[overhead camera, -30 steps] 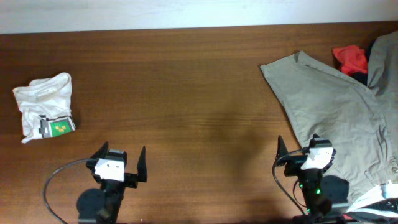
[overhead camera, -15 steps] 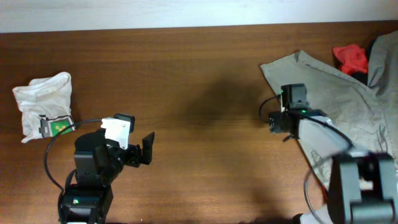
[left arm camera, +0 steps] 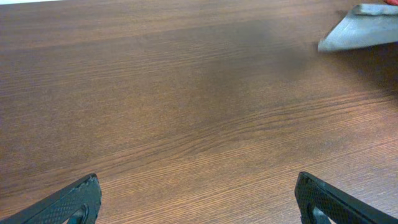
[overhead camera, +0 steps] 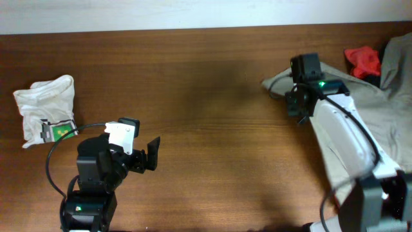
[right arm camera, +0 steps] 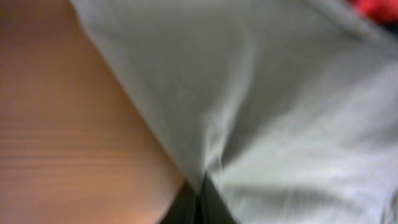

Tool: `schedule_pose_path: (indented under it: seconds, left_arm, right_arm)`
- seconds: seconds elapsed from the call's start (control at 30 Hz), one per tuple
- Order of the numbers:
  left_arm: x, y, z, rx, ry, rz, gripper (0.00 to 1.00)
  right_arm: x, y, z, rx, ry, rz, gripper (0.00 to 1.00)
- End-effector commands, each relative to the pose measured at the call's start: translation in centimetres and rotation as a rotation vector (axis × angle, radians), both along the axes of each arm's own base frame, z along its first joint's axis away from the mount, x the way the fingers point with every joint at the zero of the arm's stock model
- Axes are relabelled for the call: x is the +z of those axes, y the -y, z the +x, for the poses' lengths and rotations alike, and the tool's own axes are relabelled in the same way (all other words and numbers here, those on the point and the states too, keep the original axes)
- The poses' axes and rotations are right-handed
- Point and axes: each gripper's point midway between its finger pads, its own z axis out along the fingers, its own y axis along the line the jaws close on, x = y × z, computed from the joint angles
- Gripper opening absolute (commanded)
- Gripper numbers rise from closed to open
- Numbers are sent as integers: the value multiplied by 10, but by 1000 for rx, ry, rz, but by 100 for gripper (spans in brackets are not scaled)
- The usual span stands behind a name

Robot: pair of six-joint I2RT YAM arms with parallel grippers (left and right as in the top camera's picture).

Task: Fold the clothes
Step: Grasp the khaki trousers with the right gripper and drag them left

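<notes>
The khaki trousers [overhead camera: 384, 113] lie at the table's right side, their back left corner reaching left over the wood. My right gripper [overhead camera: 294, 103] is lifting the trousers' left edge, just in front of that corner. In the right wrist view its fingers meet at the bottom, shut on a pinched ridge of the grey cloth [right arm camera: 280, 93], though the picture is blurred. My left gripper [overhead camera: 151, 154] hangs over bare wood at the front left. It is open, with its two fingertips [left arm camera: 69, 202] far apart and nothing between them.
A crumpled white garment with a green label [overhead camera: 45, 109] lies at the far left. A red garment [overhead camera: 364, 59] sits at the back right, beside the trousers. The right arm's white link [overhead camera: 341, 138] stretches across the trousers from the front right.
The right arm has swung from the front edge out to the trousers' left edge and shut on the cloth, and the corner has shifted left. The left arm rose earlier and has since held still.
</notes>
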Motion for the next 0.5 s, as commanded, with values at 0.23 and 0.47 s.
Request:
schedule_pose_path:
  seconds: [0.23, 0.47]
  left_arm:
    - [9, 2, 1, -4, 19, -18, 100]
    - [22, 17, 7, -67, 63, -89, 99]
  right_arm:
    - [47, -286, 9, 512, 276, 478, 4]
    - [74, -179, 10, 287, 294, 261, 73]
